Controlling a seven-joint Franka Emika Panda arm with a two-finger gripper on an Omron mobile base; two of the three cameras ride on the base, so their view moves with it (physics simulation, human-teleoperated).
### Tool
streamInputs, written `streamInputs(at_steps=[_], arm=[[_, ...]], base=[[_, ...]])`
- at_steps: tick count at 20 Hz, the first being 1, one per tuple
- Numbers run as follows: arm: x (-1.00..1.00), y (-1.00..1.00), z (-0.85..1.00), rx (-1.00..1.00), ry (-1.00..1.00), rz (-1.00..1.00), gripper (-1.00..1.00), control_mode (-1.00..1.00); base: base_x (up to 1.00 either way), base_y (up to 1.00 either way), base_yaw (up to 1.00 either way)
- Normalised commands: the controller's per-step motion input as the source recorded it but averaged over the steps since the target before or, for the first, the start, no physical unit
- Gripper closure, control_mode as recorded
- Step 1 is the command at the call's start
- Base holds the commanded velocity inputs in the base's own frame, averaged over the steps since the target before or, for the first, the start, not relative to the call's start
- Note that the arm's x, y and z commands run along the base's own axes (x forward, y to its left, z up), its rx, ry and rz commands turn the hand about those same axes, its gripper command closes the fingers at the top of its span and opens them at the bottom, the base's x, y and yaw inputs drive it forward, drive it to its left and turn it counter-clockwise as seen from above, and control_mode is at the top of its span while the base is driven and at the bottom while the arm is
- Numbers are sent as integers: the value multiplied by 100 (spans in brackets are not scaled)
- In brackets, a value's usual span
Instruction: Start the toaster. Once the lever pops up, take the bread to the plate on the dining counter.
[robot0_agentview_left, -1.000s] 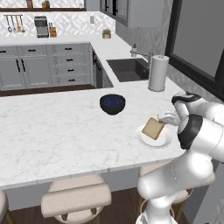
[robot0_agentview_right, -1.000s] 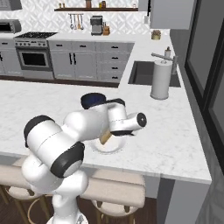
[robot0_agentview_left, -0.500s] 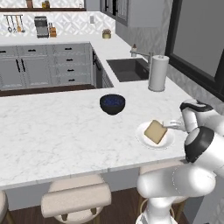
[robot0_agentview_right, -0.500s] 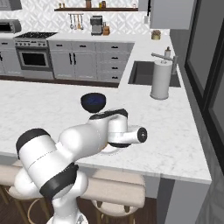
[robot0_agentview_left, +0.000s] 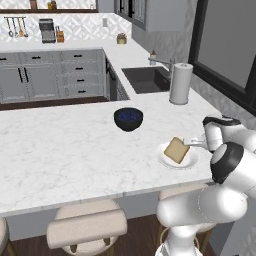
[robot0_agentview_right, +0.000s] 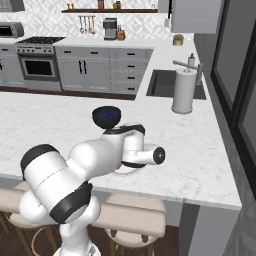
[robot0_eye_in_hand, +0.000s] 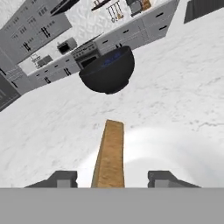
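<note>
The slice of bread (robot0_agentview_left: 176, 150) sits on the small white plate (robot0_agentview_left: 163, 157) at the right of centre in the left base view, near the front edge of the white marble dining counter (robot0_agentview_left: 65, 155). It lies tilted, with one edge raised toward the claw (robot0_agentview_left: 192, 143) and the lower edge resting on the plate. The claw reaches in from the right side of that frame, level with the slice and pointing left along the counter.

In the hand view the bread (robot0_eye_in_hand: 108, 153) shows edge-on as a narrow tan strip running from the bottom centre up the frame, so its long axis lies straight along the claw's line of sight. The two dark fingertips (robot0_eye_in_hand: 61, 178) stand on either side of it with clear gaps between each tip and the crust: the claw (robot0_eye_in_hand: 109, 179) is spread apart and grips nothing, with the slice sitting between its tips. The white rim of the plate (robot0_eye_in_hand: 175, 144) curves pale around the strip.

The dark blue bowl (robot0_agentview_left: 128, 119) stands further up the counter, beyond the plate and apart from it. A paper towel roll (robot0_agentview_left: 180, 83) stands by the sink (robot0_agentview_left: 142, 80) in the upper right.

Judging by this, the bread is already delivered to the plate, and the remaining move is to draw the claw straight back along the slice's axis without catching its raised edge.
</note>
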Motion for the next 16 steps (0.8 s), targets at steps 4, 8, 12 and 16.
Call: streamInputs(at_steps=[4,8,12,16], arm=[[0,-8,0,-7,-5,0,-100,-100],[-7,0,22,-19,-1,0,-100,-100],[-19,0,42,-23,0,0,-100,-100],[-42,11,89,-28,-3,0,-100,-100]], base=[[0,0,0],[0,0,0],[0,0,0],[0,0,0]])
